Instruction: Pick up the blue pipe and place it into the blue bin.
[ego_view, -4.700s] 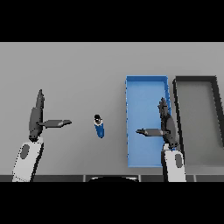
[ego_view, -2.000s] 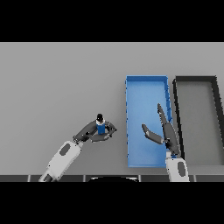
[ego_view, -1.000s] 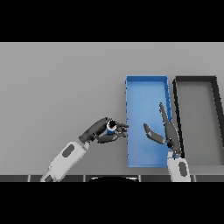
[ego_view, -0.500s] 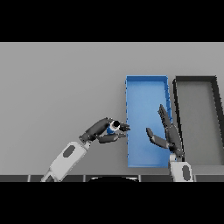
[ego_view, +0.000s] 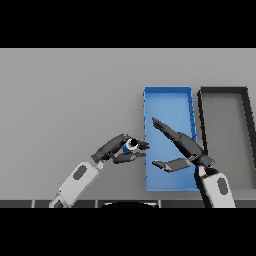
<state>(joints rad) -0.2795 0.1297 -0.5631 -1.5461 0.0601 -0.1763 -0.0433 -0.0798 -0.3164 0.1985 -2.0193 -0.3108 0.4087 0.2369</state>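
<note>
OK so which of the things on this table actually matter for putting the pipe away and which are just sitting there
Part of the job:
blue pipe, gripped in the left hand
blue bin, right of the pipe

Just there:
dark bin, beside the blue one
right hand, open over the blue bin, holding nothing

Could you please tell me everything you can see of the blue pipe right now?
The blue pipe is small and mostly hidden inside the left robot hand, whose fingers and thumb curl round it. What shows is a blue body with a round, pale, dark-centred end facing the camera. It is held just left of the blue bin, near the bin's left wall, not yet inside. Its material cannot be told.
</note>
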